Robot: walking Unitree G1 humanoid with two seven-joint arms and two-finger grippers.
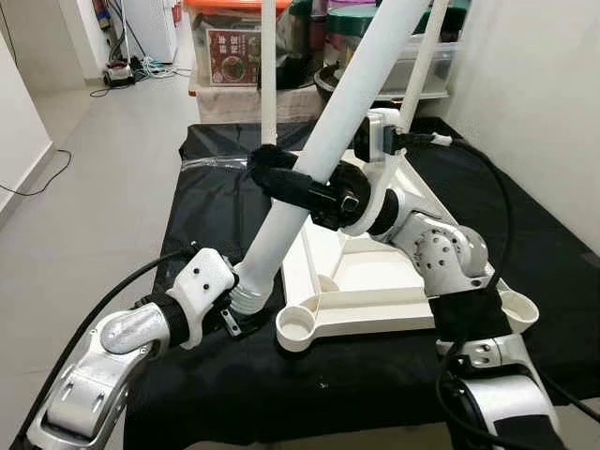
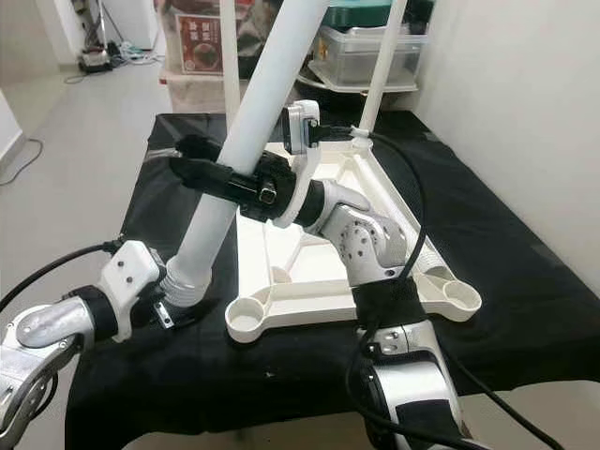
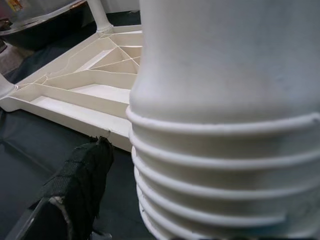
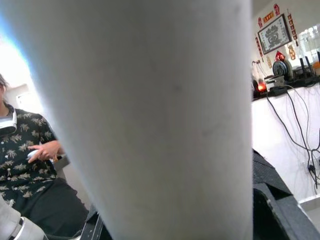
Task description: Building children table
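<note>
Now right tool grips tilted leg [image 1: 319,169] mid, left tool [image 1: 239,305] open at base.

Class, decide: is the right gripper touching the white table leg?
Touching. In the left eye view the right gripper has its black fingers wrapped around the white table leg, closed against its surface with no gap.

Ribbed end of the white table leg [image 3: 220,165] up close, black finger [image 3: 75,185] beside it (upturned tabletop [image 3: 85,95] behind).
</note>
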